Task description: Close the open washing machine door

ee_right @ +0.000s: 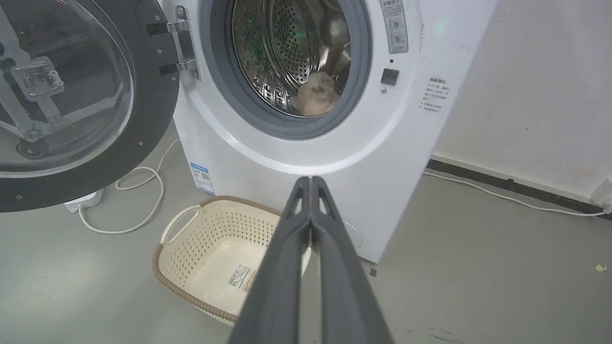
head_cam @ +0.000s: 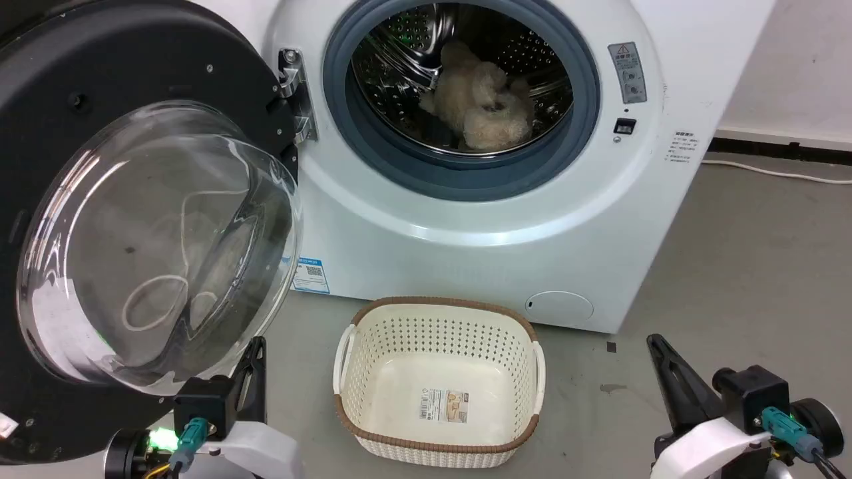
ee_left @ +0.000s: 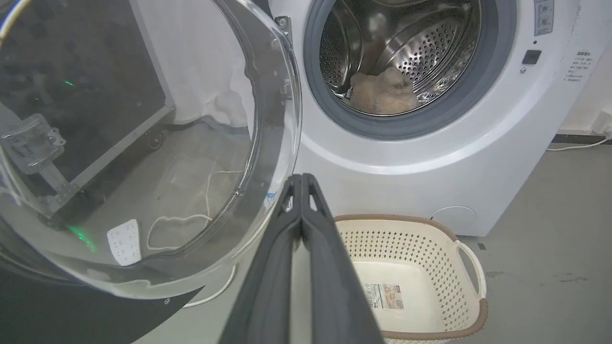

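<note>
**Step in hand:** bring the left gripper (ee_left: 302, 177) against the washing machine door (head_cam: 143, 226) and swing the door shut.

- **Left gripper:** both fingers are pressed together with no gap and hold nothing. The tips sit just beside the glass bowl at its 5 o'clock; whether they touch it cannot be told.
- **Right gripper** (ee_right: 311, 179): likewise pinched together and empty, well apart from the door.

**Recommended method:**
1. Keep the fingers together as 1 pushing tool.
2. Reach around the door's free edge at 9 o'clock.
3. Bear on the black rim's outer face, not the glass.
4. Sweep the door about the hinge (head_cam: 293, 93) toward the drum opening (head_cam: 532, 66).
5. Stay clear of the basket (head_cam: 440, 307) at 6 o'clock.
6. Press until the latch seats.

**Door condition:** the door stands wide open at 9 o'clock of the drum opening, with its inner face toward the head camera. It has a black rim, a bulging clear bowl at centre, and the metal hinge at its 3 o'clock.
</note>
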### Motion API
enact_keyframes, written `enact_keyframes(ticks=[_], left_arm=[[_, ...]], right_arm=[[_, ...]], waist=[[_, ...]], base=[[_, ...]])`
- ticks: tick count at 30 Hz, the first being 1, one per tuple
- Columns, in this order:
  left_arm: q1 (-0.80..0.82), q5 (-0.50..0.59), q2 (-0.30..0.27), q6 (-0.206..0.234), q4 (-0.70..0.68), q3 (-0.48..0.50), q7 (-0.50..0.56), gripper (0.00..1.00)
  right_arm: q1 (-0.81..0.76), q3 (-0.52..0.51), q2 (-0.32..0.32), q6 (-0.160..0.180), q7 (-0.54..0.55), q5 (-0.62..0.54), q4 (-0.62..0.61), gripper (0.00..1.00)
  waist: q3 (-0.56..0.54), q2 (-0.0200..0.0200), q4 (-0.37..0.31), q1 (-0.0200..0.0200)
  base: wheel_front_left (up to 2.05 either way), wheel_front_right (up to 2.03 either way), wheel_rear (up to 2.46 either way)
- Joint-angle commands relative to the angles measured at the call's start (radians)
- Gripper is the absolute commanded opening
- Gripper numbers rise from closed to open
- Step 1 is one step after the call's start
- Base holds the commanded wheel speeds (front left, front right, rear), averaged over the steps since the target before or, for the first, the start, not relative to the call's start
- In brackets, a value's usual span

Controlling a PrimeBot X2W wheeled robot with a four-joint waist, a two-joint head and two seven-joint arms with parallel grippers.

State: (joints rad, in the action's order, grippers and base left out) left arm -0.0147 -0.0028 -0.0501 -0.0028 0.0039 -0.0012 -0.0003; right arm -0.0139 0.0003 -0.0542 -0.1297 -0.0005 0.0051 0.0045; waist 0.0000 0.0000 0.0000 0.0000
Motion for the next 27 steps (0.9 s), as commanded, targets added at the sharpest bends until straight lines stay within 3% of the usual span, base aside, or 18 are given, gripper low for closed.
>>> enact_keyframes(ticks=[1,27], left_arm=[[0.015,0.003,0.0,0.003,-0.004,0.001,0.0,0.0],[0.015,0.003,0.0,0.003,-0.004,0.001,0.0,0.0]], right_arm=[[0.014,0.0,0.004,-0.001,0.0,-0.005,-0.005,0.0],[0.014,0.0,0.004,-0.001,0.0,-0.005,-0.005,0.0]], waist=[[0.0,0.0,0.0,0.0],[0.0,0.0,0.0,0.0]], base=[[0.0,0.0,0.0],[0.0,0.0,0.0]])
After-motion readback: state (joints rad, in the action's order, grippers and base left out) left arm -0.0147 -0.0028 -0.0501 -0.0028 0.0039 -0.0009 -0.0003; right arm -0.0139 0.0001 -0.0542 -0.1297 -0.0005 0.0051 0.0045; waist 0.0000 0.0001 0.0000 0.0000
